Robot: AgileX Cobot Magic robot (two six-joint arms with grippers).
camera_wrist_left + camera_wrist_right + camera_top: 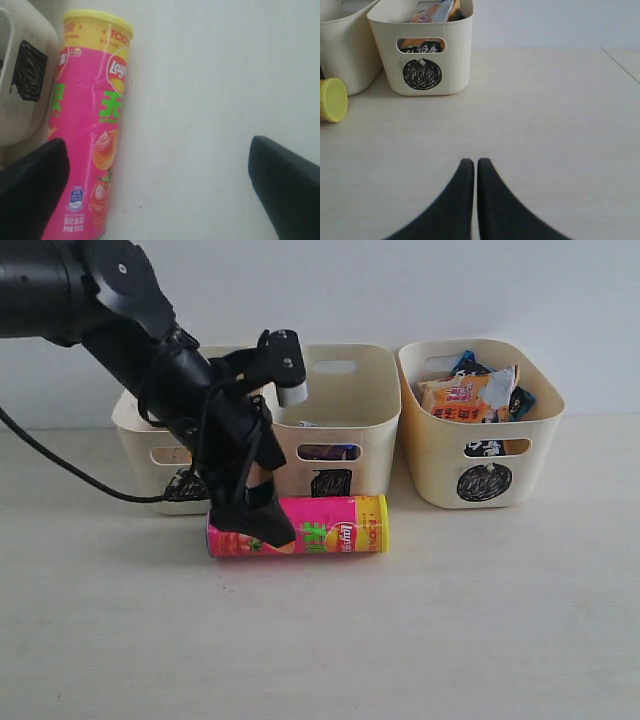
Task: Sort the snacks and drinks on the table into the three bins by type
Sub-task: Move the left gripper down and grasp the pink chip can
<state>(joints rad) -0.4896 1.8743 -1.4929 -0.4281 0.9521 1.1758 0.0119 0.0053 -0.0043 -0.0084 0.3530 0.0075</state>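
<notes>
The pink chip tube (335,525) lies on its side on the tabletop (450,640), just in front of the middle bin (375,430), with its yellow end toward the right. It is the only item we see outside the 3 bins. The left jaws stand wide apart well above the tube, probably to grip across the round body. The right jaws are pressed together above bare tabletop. Chip bags (470,395) fill the circle bin (530,455), so we judge the tube belongs elsewhere.
</notes>
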